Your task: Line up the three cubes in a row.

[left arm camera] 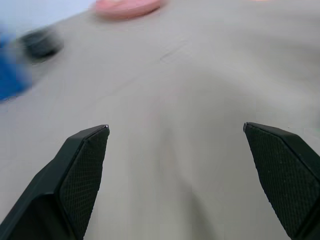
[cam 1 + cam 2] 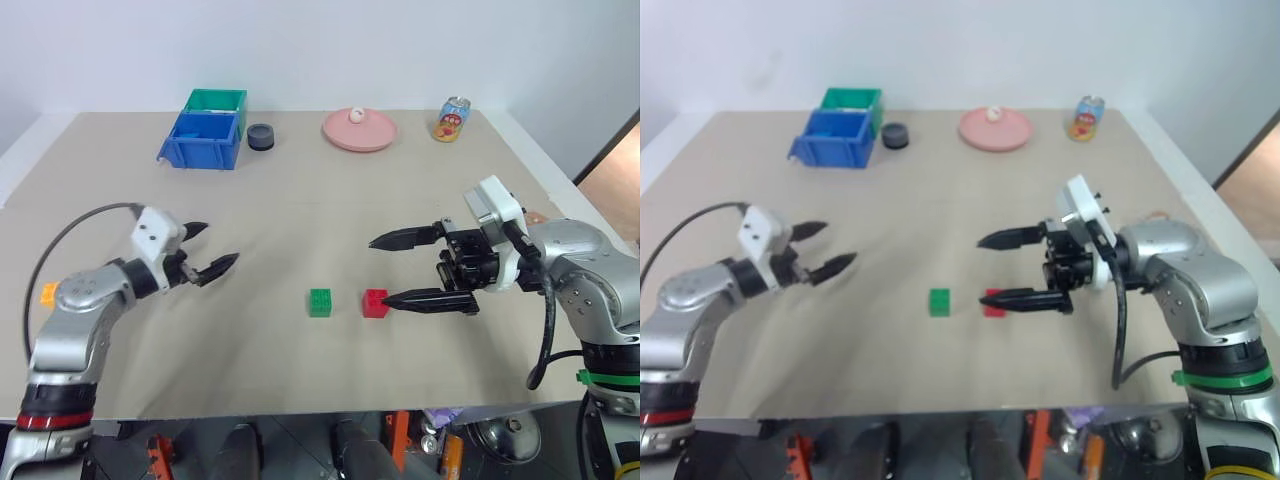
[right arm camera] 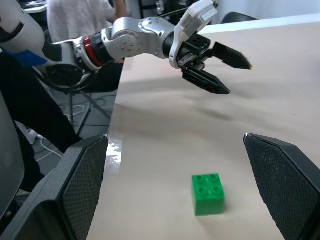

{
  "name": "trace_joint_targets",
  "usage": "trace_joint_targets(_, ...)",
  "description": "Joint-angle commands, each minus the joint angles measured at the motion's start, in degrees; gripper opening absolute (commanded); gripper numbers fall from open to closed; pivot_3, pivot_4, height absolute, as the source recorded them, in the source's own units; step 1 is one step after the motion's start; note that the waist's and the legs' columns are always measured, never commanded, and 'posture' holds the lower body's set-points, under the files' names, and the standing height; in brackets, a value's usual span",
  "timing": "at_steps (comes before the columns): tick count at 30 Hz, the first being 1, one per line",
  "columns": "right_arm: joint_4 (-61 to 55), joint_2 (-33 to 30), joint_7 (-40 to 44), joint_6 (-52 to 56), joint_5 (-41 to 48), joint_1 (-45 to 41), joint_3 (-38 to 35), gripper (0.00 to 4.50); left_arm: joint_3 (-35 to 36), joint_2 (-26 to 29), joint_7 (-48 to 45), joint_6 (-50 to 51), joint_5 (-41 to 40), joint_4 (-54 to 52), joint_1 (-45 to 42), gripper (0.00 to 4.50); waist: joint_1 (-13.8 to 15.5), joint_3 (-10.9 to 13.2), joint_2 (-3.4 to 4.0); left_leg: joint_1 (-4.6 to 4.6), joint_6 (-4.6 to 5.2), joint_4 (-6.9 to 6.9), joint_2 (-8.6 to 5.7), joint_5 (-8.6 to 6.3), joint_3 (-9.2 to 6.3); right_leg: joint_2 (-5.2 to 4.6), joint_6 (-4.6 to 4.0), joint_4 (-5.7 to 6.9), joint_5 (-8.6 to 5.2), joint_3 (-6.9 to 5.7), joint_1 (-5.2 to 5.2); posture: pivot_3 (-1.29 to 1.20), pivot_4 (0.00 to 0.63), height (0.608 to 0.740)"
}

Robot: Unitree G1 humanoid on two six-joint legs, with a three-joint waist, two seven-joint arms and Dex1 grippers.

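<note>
A green cube and a red cube sit side by side near the table's front middle, a small gap between them. A yellow-orange cube lies at the far left edge, partly hidden behind my left arm. My right gripper is open and points left; its lower fingertip is well above the table and only overlaps the red cube in the view. My left gripper hangs open and empty over bare table, well left of the green cube. The right wrist view shows the green cube between my fingers and the left gripper beyond.
At the back of the table stand a blue bin, a green bin, a small dark round pot, a pink plate and a drink can. A person stands beyond the table's left side.
</note>
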Motion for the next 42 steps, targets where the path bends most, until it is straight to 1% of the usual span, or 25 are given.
trace_joint_targets(1,0.8,0.7,0.9,-1.5,-0.4,-1.4,0.3,4.5,8.7,-6.8,15.7,8.8,-1.0,-11.7,5.7,4.45,0.2,0.0,-0.05,0.0,0.0,0.04,-0.01,0.0,-0.02,0.0,0.01,0.0,0.0,-0.01,0.02,0.0,0.15,0.74)
trace_joint_targets(2,1.4,1.1,1.4,-1.9,-0.6,-1.7,0.8,4.5,12.1,-11.0,20.6,11.4,-1.9,-15.9,9.2,4.45,0.2,0.0,-0.07,-0.02,0.0,0.05,0.0,0.0,-0.02,0.0,0.0,0.0,0.01,-0.01,0.01,0.0,0.15,0.74)
trace_joint_targets(3,1.9,1.4,1.8,-2.1,-0.8,-2.1,1.2,4.5,14.4,-14.1,24.5,12.8,-1.7,-19.3,11.8,4.45,0.2,-0.1,-0.12,0.0,0.0,0.07,-0.01,0.0,0.0,-0.02,0.01,0.0,0.01,0.0,0.05,0.0,0.15,0.74)
trace_joint_targets(5,3.0,1.9,2.6,-2.5,-1.1,-2.8,1.8,4.5,15.9,-18.0,28.9,15.8,-1.8,-24.3,15.4,4.45,0.2,-0.1,-0.2,0.03,-0.02,0.06,-0.01,-0.01,0.03,-0.02,0.0,-0.03,0.02,0.0,0.05,0.0,0.15,0.74)
trace_joint_targets(8,4.5,2.5,3.6,-3.2,-1.8,-4.0,2.6,4.5,15.0,-21.5,32.0,17.0,-1.8,-30.7,20.2,4.45,0.5,-0.1,-0.25,0.1,0.03,0.06,0.0,0.03,-0.08,0.08,-0.32,0.04,-0.07,-0.07,0.07,0.0,0.15,0.74)
trace_joint_targets(10,5.3,3.1,4.0,-3.5,-2.2,-4.6,3.1,4.5,16.4,-24.4,35.5,16.9,-1.1,-33.3,22.9,4.45,0.4,-0.1,-0.27,0.14,0.01,0.14,-0.02,0.06,-0.03,0.01,-0.34,0.02,-0.03,-0.07,0.15,0.0,0.15,0.74)
trace_joint_targets(13,5.6,3.8,4.6,-3.8,-2.6,-5.0,3.7,4.5,18.8,-27.0,39.2,15.6,0.6,-34.3,26.3,4.45,0.2,-0.1,-0.38,0.38,-0.02,0.23,-0.02,0.05,0.02,-0.04,-0.34,-0.14,-0.01,-0.05,0.44,0.0,0.15,0.74)
trace_joint_targets(15,5.6,4.2,4.9,-3.7,-2.7,-5.2,3.9,4.5,20.4,-27.7,41.1,15.0,0.9,-32.9,26.7,4.45,0.1,-0.1,-0.41,0.47,-0.07,0.23,-0.02,0.02,0.02,-0.04,-0.36,-0.18,0.0,-0.04,0.45,0.0,0.15,0.74)
trace_joint_targets(19,5.4,4.7,4.9,-4.0,-2.7,-5.5,4.0,4.5,22.9,-26.5,43.1,13.7,1.4,-28.4,25.1,4.45,0.1,-0.1,-0.41,0.47,-0.09,0.22,-0.03,0.01,0.01,-0.05,-0.37,-0.19,0.0,-0.04,0.41,0.0,0.15,0.74)
trace_joint_targets(23,6.9,8.6,-2.0,-5.2,-4.8,-7.8,3.1,4.5,23.8,-23.0,43.1,11.2,2.4,-22.4,22.4,4.45,-0.1,-0.2,-0.44,0.45,-0.15,0.18,-0.03,-0.04,0.02,-0.05,-0.37,-0.27,0.0,-0.05,0.41,0.0,0.15,0.74)
trace_joint_targets(26,6.5,10.0,-4.6,-4.9,-4.8,-7.7,2.5,4.5,23.5,-22.0,43.0,9.9,2.8,-19.9,21.8,4.45,-0.3,-0.2,-0.5,0.42,-0.2,0.11,-0.03,-0.07,0.02,-0.06,-0.38,-0.29,0.01,-0.05,0.4,0.0,0.15,0.74)
trace_joint_targets(33,4.4,9.8,-5.6,-3.9,-3.2,-6.2,1.8,4.5,21.5,-19.4,41.9,6.7,3.8,-13.4,19.2,4.45,-0.1,-0.2,-0.52,0.33,-0.34,-0.11,-0.02,-0.2,-0.02,-0.03,-0.38,-0.31,-0.27,-0.05,0.35,0.0,0.15,0.74)
trace_joint_targets(37,4.2,9.6,-5.9,-3.8,-2.9,-6.2,1.6,4.5,19.2,-17.0,40.4,5.5,4.4,-8.7,15.8,4.45,-0.2,-0.2,-0.52,0.35,-0.34,-0.11,-0.02,-0.2,-0.02,-0.02,-0.38,-0.31,-0.27,-0.06,0.36,0.0,0.15,0.74)
trace_joint_targets(42,3.6,9.0,-6.2,-3.5,-2.5,-5.7,1.3,4.5,18.8,-15.0,40.5,3.5,4.8,-3.8,12.2,4.45,-0.2,-0.2,-0.53,0.36,-0.34,-0.1,-0.02,-0.2,-0.02,-0.03,-0.37,-0.31,-0.24,-0.06,0.38,0.0,0.15,0.74)
